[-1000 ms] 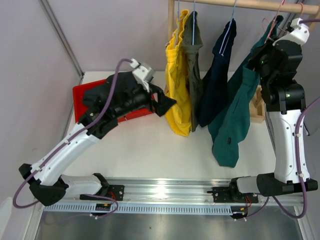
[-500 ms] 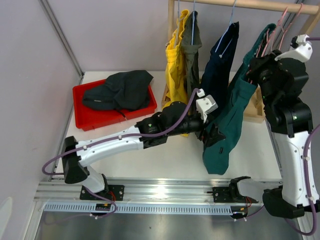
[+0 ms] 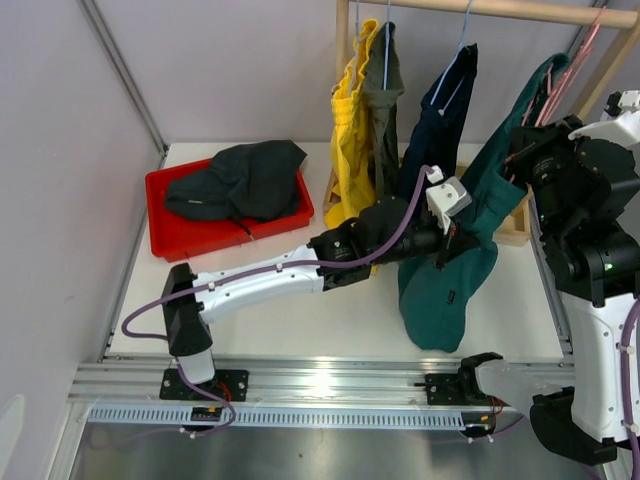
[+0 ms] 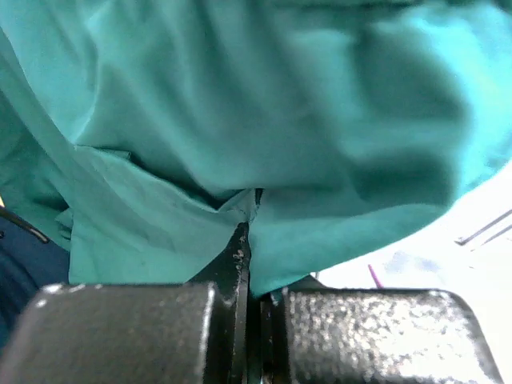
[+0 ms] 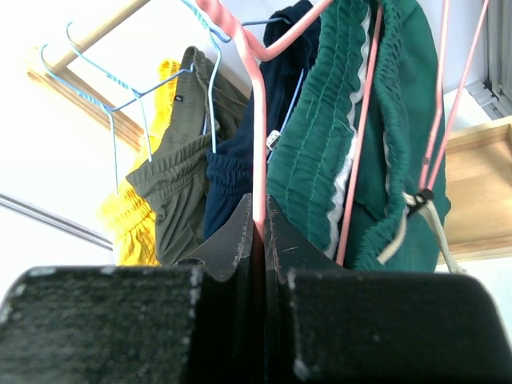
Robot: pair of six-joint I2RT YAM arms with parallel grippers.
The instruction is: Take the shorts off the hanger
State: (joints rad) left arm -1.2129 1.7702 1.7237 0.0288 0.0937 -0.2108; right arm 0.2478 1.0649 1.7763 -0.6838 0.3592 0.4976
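Far left: black soft fabric shorts (image 3: 240, 178), off any hanger, heaped in red plastic tray (image 3: 170, 240). Middle, hanging from wooden rail (image 3: 520, 10): bright yellow shorts (image 3: 352, 130), olive-grey shorts (image 3: 383, 110), navy shorts (image 3: 440, 130). Right: teal green shorts (image 3: 440, 290) on pink wire hanger (image 5: 258, 120), fabric pinched by left gripper (image 4: 250, 240); right gripper (image 5: 258, 232) clamped on the hanger. Seemingly one of five done, the teal pair in hand.

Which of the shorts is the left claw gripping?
The teal green shorts, rightmost on the rail; the left claw pinches their fabric. Yellow shorts, olive-grey shorts, navy shorts hang ungripped.

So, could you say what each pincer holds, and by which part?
The left pincer pinches a fold of the teal green fabric shorts; the right pincer grips the pink wire hanger by a vertical strand.
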